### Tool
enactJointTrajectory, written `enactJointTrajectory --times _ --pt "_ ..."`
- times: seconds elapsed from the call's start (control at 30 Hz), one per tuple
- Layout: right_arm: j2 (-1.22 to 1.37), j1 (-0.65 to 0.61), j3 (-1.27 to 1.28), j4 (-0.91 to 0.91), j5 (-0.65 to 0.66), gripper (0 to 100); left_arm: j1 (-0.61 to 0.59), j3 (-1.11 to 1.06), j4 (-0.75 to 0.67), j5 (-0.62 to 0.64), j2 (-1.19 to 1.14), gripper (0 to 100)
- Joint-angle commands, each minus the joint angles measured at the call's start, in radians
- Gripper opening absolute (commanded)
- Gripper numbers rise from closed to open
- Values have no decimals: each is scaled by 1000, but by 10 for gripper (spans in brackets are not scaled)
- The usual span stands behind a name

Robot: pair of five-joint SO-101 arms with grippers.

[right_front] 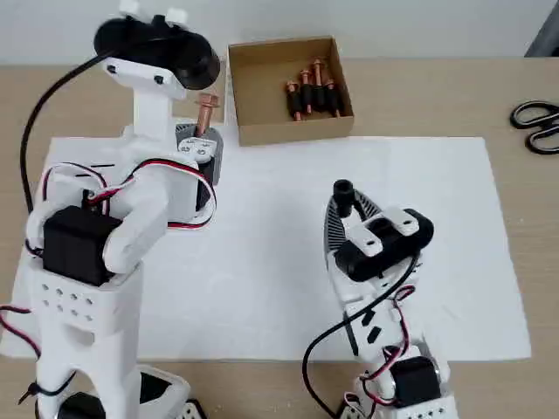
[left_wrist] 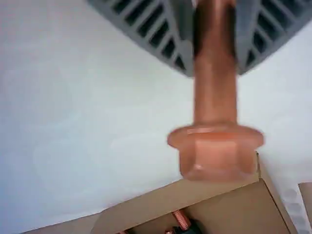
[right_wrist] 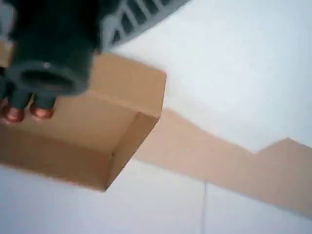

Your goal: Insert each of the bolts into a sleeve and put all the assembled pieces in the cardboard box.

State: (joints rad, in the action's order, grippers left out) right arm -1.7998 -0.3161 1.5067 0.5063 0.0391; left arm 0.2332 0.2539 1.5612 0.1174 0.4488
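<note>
The left gripper (right_front: 203,138) clamped 1 copper bolt (right_front: 207,106) just left of the cardboard box (right_front: 297,131), the right gripper (right_front: 342,205) grasped 1 black sleeve (right_front: 343,187) mid-table, nearer; 4 assembled pieces (right_front: 312,92) looked boxed, this pair not yet joined.

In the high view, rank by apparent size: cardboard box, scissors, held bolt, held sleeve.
1. cardboard box
2. scissors, cut off at the edge
3. bolt and sleeve: both partly hidden and similar in size, so not ranked against each other.
</note>
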Motion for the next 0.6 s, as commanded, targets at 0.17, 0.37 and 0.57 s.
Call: enactJointTrajectory --times 0.17,0.37,0.57 --pt "-15 -33 81 -180 -75 5 18 5 -229 92 29 6" --pt "-15 -105 146 -262 -71 5 83 5 -427 97 29 6" --pt "-13 -120 175 -363 -71 5 247 5 -456 109 29 6"
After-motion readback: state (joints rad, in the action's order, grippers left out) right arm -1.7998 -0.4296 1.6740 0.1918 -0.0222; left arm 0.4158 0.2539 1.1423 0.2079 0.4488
